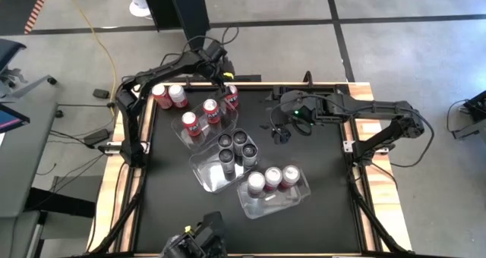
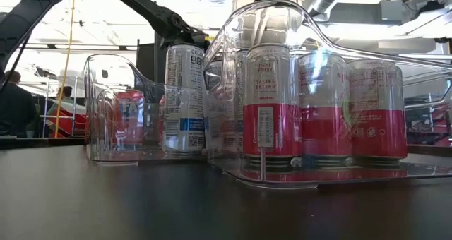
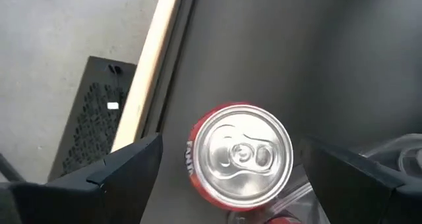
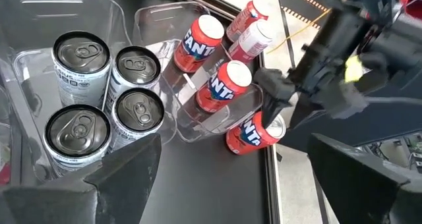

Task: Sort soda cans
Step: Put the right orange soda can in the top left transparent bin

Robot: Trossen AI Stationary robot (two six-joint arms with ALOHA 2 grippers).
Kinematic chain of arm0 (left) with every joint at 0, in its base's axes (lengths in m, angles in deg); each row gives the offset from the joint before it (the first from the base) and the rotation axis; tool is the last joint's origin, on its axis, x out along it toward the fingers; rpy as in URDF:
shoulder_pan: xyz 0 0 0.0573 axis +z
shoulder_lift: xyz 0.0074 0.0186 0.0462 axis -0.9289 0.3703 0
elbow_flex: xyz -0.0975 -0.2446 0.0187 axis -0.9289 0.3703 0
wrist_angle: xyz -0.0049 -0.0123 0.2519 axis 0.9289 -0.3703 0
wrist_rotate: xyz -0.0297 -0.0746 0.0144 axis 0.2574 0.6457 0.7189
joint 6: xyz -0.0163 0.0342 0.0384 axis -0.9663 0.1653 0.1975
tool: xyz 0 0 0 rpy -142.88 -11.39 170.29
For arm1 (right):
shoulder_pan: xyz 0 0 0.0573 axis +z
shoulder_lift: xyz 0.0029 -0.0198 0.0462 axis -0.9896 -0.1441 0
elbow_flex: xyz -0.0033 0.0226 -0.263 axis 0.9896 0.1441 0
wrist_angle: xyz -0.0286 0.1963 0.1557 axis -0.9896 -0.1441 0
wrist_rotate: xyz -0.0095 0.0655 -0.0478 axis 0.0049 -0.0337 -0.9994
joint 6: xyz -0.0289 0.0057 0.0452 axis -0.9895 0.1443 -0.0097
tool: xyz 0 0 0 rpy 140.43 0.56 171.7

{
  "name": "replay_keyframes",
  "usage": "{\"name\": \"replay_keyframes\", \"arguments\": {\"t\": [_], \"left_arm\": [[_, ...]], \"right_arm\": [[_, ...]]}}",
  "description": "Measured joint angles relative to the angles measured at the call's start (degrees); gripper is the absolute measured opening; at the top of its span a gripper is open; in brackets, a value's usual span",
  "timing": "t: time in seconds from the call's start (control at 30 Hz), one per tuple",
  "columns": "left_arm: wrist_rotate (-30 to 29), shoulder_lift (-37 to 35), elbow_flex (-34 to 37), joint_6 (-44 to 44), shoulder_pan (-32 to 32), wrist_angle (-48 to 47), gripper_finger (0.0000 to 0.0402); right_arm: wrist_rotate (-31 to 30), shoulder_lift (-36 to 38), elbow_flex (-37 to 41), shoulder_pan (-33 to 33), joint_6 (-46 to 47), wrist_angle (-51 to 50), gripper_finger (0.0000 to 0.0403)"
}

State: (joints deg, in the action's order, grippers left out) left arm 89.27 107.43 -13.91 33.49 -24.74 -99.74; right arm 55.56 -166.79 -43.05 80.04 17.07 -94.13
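At the upper middle of the high view we see the left gripper (image 1: 229, 86) poised over a red can (image 1: 231, 96) standing on the black table (image 1: 319, 182) just beside the far tub (image 1: 184, 134) — its fingers spread wide on either side, gripping nothing. The right gripper (image 1: 279, 129) hangs right of centre, also wide open and empty. Dark cans (image 1: 235, 147) fill the middle tub (image 1: 203, 173); white-and-red cans (image 1: 273, 177) fill the lower one (image 1: 262, 205).
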Motion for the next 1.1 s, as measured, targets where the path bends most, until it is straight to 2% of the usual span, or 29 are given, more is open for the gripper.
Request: {"name": "replay_keyframes", "arguments": {"t": [0.4,0.63,0.73,0.9,1.1], "left_arm": [[-0.8,6.6,0.0,-0.5,-1.2,2.8,0.0353],[-0.6,7.6,-0.1,-0.6,-1.5,4.5,0.0350],[-0.6,7.6,-0.1,-0.9,-1.5,4.7,0.0336],[-0.6,7.6,-0.1,-0.7,-1.7,4.5,0.0284],[-0.8,7.6,0.0,0.0,-1.8,4.9,0.0284]], "right_arm": [[0.0,0.0,0.1,0.0,0.5,-0.1,0.0397],[0.1,0.0,0.2,0.0,0.5,-0.1,0.0397],[0.1,0.0,0.2,0.0,0.5,-0.1,0.0397],[0.1,0.0,0.2,-0.3,0.5,0.0,0.0397],[0.1,0.0,0.2,-0.3,0.6,0.0,0.0397]]}}
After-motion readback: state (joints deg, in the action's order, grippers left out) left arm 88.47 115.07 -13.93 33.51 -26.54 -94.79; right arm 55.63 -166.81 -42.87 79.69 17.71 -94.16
